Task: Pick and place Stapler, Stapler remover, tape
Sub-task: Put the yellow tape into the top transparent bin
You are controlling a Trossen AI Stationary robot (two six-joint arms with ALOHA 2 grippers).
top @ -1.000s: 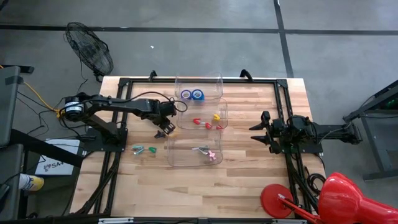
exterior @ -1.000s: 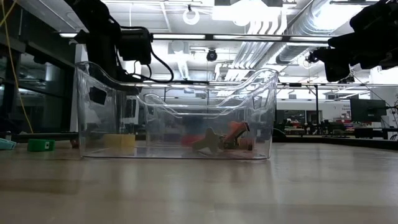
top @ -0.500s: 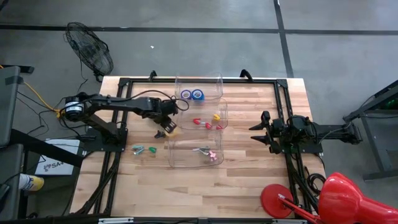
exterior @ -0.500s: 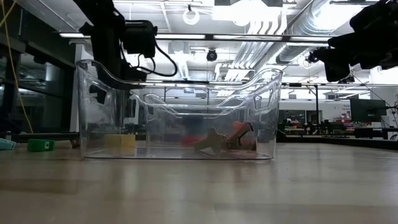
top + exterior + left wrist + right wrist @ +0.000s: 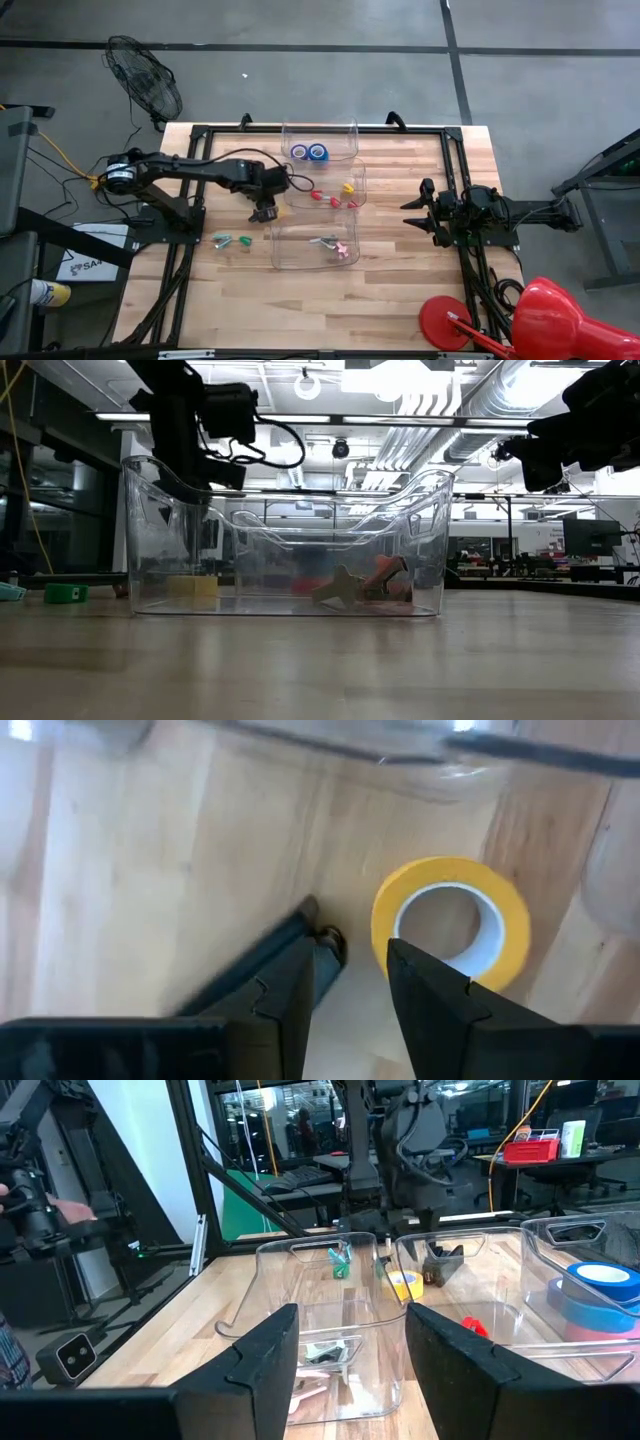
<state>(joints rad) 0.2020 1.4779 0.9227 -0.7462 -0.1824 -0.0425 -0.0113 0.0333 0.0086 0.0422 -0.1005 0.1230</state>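
Observation:
The yellow tape roll (image 5: pixel 450 920) lies flat on the wood beside the clear bins; it also shows as the yellow tape roll (image 5: pixel 405 1285) and, through the near bin, (image 5: pixel 195 588). My left gripper (image 5: pixel 350 955) hangs open over the roll's edge, pointing down, and hides it in the high view (image 5: pixel 265 211). Two blue tape rolls (image 5: pixel 309 152) sit in the far bin. Two green tools (image 5: pixel 232 240) lie on the table left of the near bin. My right gripper (image 5: pixel 414 216) waits open at the table's right side.
Three clear bins stand in a row up the table's middle: far bin (image 5: pixel 345 128), middle bin (image 5: pixel 362 178) with red and yellow items, near bin (image 5: pixel 275 255) with pink and grey items. Bare wood lies left of the green tools and along the near edge.
My left gripper has turned and risen a little and now covers the yellow roll in the high view, where the roll showed beside it half a second ago. The roll itself has stayed on the table.

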